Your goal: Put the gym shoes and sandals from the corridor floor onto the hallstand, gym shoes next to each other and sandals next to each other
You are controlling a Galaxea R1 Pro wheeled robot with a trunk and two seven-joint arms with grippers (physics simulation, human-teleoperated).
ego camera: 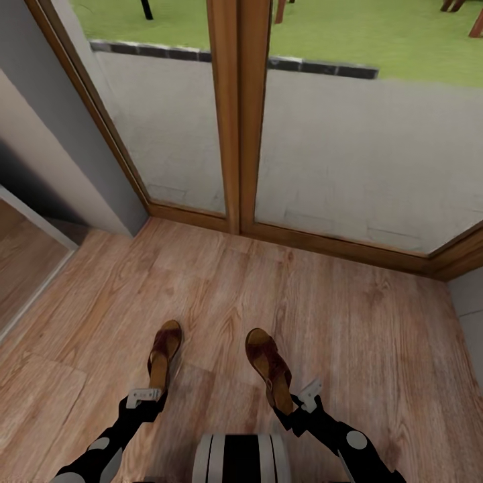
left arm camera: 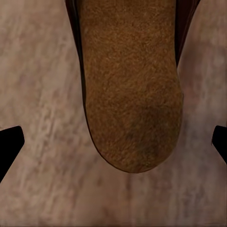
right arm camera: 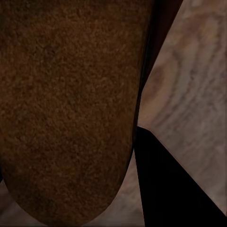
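Nearest the camera, the robot's striped black-and-white trunk (ego camera: 241,459) is seen low between the two black arms. The left gripper (ego camera: 145,396) is held just at the heel of the left sandal (ego camera: 163,355); in the left wrist view its dark fingertips (left arm camera: 9,144) are seen spread wide on either side of the rounded heel, clear of it. The right gripper (ego camera: 308,394) is set close against the heel of the right sandal (ego camera: 268,365); in the right wrist view one black finger (right arm camera: 165,184) is seen beside the sole's edge, but whether that gripper is spread or pressed together cannot be told.

Both sandals are found lying flat on the floor (ego camera: 376,335), well apart, toes pointing away. Woven reddish-brown straps cross the fronts; the footbeds look tan and suede-like, grainy up close. The floor is light wood plank with grain and knots.

Farther off, a wood-framed glass door (ego camera: 238,114) is seen, with grey paving (ego camera: 369,147) and green grass (ego camera: 349,33) beyond.
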